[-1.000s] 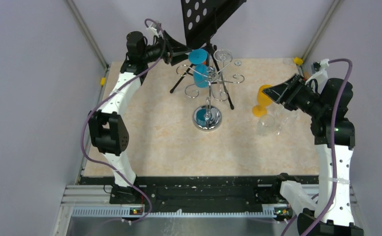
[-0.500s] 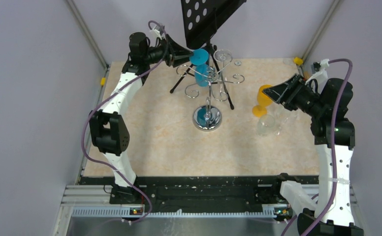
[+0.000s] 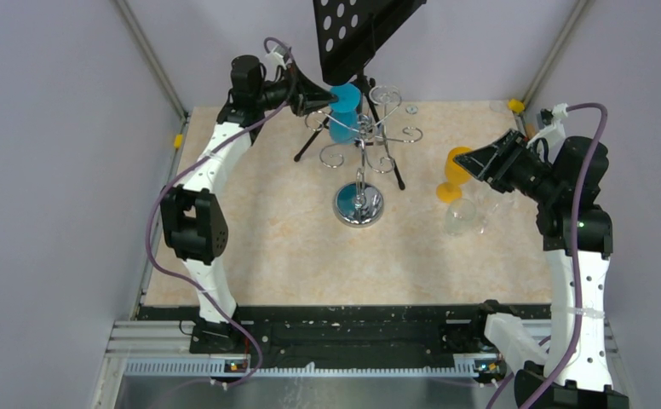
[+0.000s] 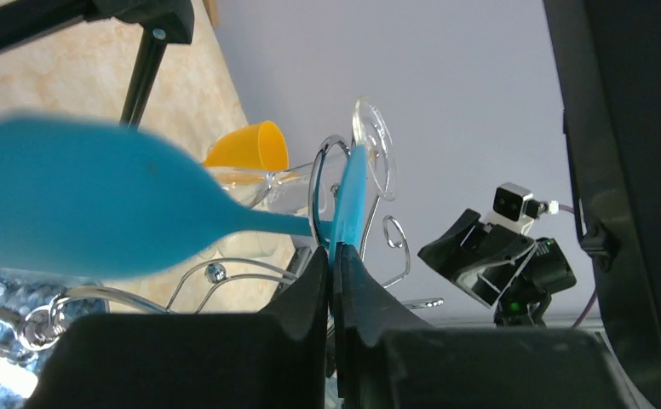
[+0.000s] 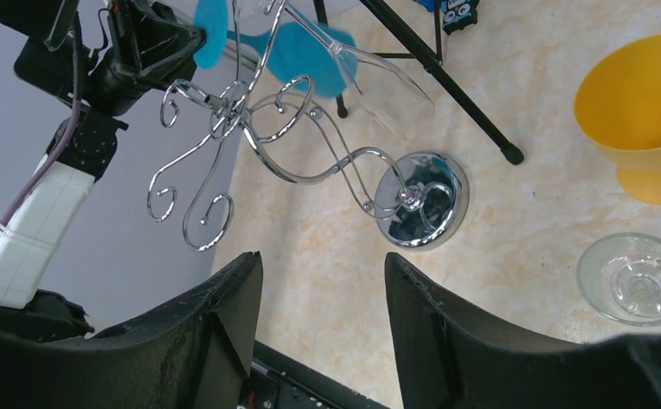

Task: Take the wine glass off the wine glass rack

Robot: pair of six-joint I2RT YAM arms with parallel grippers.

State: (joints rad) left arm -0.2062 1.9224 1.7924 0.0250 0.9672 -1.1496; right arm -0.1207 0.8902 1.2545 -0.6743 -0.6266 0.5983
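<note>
grab looks about done, the lift-off hasn't been started yet. the left tool (image 4: 334, 256) is pinched together on the thin foot of the blue glass (image 4: 80, 213), with the foot's edge caught between the fingers. the glass is hung by that foot in the curly arms at the top of the rack (image 5: 310, 162), bowl down as far as can be told, so nothing has been taken off yet on this one. a clear glass (image 5: 378, 72) can also be seen up on the rack next to it.

the right tool (image 5: 323, 281) is held with its fingers apart and nothing in them, over the right side of the worktop (image 3: 267, 239), near an orange glass (image 3: 456, 166) and another clear glass (image 3: 462, 217) sitting there. whether those came off the rack can't be told.

what's left, probably: the foot has to be slid out of the wire arms without the rack being dragged along, then the glass carried clear and put down.
</note>
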